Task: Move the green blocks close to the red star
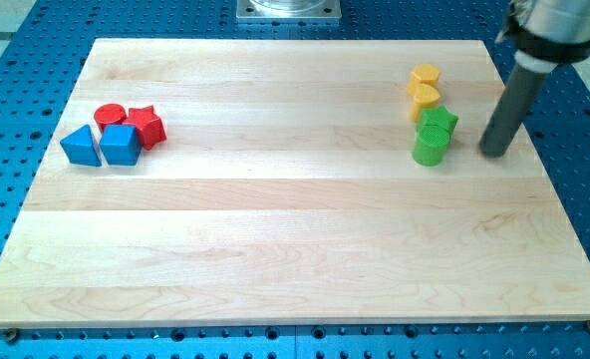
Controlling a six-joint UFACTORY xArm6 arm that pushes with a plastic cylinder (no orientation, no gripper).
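Green star (439,122) and green cylinder (430,148) are parked just left of my tip (493,153); no hand is fitted, red star (147,126) sits well apart.

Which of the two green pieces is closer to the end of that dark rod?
The green star, upper of the pair, is slightly nearer my tip, which is off to their right. The green cylinder sits just below it, a bit farther left.
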